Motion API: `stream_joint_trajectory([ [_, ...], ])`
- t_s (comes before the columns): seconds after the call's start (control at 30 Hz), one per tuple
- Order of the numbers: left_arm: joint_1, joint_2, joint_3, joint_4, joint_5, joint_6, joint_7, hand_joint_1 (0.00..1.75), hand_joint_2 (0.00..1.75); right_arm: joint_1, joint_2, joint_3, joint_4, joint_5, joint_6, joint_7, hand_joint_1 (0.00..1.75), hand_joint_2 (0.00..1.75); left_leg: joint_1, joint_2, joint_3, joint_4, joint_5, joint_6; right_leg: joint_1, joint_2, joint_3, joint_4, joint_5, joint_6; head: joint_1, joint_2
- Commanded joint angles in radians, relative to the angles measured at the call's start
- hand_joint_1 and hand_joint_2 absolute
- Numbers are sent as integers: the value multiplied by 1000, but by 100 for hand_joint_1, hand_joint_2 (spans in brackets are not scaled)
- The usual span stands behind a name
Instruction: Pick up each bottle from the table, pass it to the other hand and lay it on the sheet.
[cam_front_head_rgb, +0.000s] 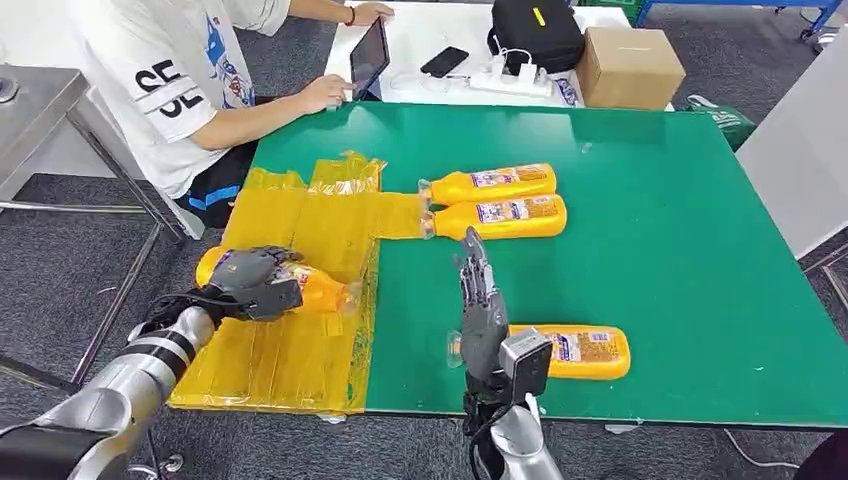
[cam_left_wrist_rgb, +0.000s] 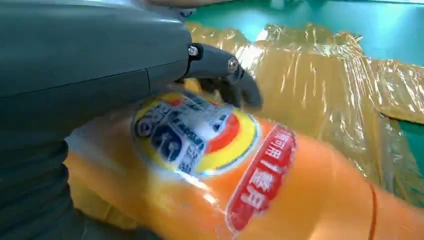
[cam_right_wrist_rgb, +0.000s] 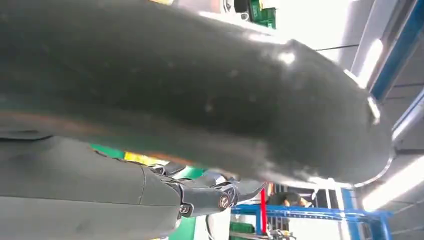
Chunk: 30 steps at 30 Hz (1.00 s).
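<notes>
My left hand (cam_front_head_rgb: 252, 282) grips an orange bottle (cam_front_head_rgb: 318, 292) low over the yellow sheet (cam_front_head_rgb: 290, 350) at the table's left side; the bottle lies sideways with its cap toward the green mat. Up close, the left wrist view has the bottle's label (cam_left_wrist_rgb: 200, 135) under my fingers (cam_left_wrist_rgb: 225, 75). My right hand (cam_front_head_rgb: 480, 300) stands upright with straight fingers over the green mat, holding nothing, just left of another orange bottle (cam_front_head_rgb: 580, 352) lying near the front edge. Two more bottles (cam_front_head_rgb: 495, 185) (cam_front_head_rgb: 505, 216) lie side by side at mid-table, caps at the sheet's edge.
A person in a white shirt (cam_front_head_rgb: 190, 80) sits at the far left using a tablet (cam_front_head_rgb: 368, 55). Behind the green table (cam_front_head_rgb: 680, 230) are a black bag (cam_front_head_rgb: 535, 32), a cardboard box (cam_front_head_rgb: 628, 66) and a phone (cam_front_head_rgb: 444, 61). The front table edge runs close beneath my right wrist.
</notes>
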Motion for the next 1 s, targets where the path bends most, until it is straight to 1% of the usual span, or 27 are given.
stream_joint_trajectory([
  [0.03,-1,9,-19,29,-1,-10,2,10,175,-44,-4,-13,85,-6,0,3,0,0,1,2,3,-1,-1,0,1,1,3,-1,0,-1,0,0],
  [0.07,-1,9,-19,29,-1,-10,2,10,175,-44,-4,-13,85,-6,0,3,0,0,1,3,5,0,-2,-1,2,1,5,-1,-1,-2,0,0],
  [0.17,-1,9,-19,29,-1,-10,2,10,175,-44,-4,-13,85,-6,0,3,0,0,1,3,4,-1,-2,-1,1,1,4,-1,-1,-2,0,0],
  [0.2,-1,9,-19,29,-1,-10,2,5,175,-44,-4,-13,85,-6,0,3,0,0,1,2,3,0,-1,-1,1,1,3,-1,0,-1,0,0],
  [0.23,-6,13,-35,37,-6,-23,10,0,175,-47,-3,-13,91,-8,5,8,0,0,2,3,5,0,-2,-1,2,1,5,-1,-1,-2,0,0],
  [0.37,1,13,-52,37,0,-15,13,0,175,-54,0,-13,116,-9,8,13,0,0,2,3,6,0,-2,-1,2,2,6,-2,-1,-2,0,0],
  [0.43,4,15,-62,33,9,-27,10,0,175,-57,2,-17,129,-14,11,21,0,0,0,2,4,-1,-1,-1,1,1,3,-1,0,-1,0,0],
  [0.6,7,14,-69,21,52,-60,-3,0,175,-69,8,-30,164,-24,17,32,0,0,1,3,6,-1,-2,-1,2,1,5,-2,-1,-2,0,0],
  [0.63,8,11,-51,21,81,-79,-11,0,175,-71,9,-31,170,-25,18,32,0,0,1,2,4,-1,-1,-1,1,1,3,-1,0,-1,0,0],
  [0.67,7,10,-39,20,105,-106,-15,0,175,-74,10,-32,177,-26,19,33,0,0,2,3,8,-1,-3,-1,3,2,8,-2,-1,-3,0,0],
  [0.7,4,14,-25,22,144,-174,-16,0,175,-79,12,-35,188,-30,22,40,0,0,1,2,4,-1,-1,-1,1,1,4,-1,0,-1,0,0],
  [0.8,-4,48,-37,14,203,-312,-42,0,175,-89,11,-37,209,-33,29,42,0,0,2,4,6,-1,-2,-1,2,3,6,-2,0,-2,0,0],
  [0.83,-8,60,-41,10,221,-346,-55,0,0,-93,11,-36,217,-34,34,42,0,0,1,4,5,-1,-1,-1,1,3,5,-1,0,-2,0,0],
  [0.87,-13,70,-45,8,236,-376,-62,0,0,-96,11,-35,224,-34,36,41,0,0,2,4,7,-1,-2,-1,2,3,6,-2,0,-2,0,0],
  [1.0,-13,70,-45,8,236,-376,-62,0,0,-96,11,-35,224,-34,36,41,0,0,2,4,7,-1,-2,-1,2,3,6,-2,0,-2,0,0],
])
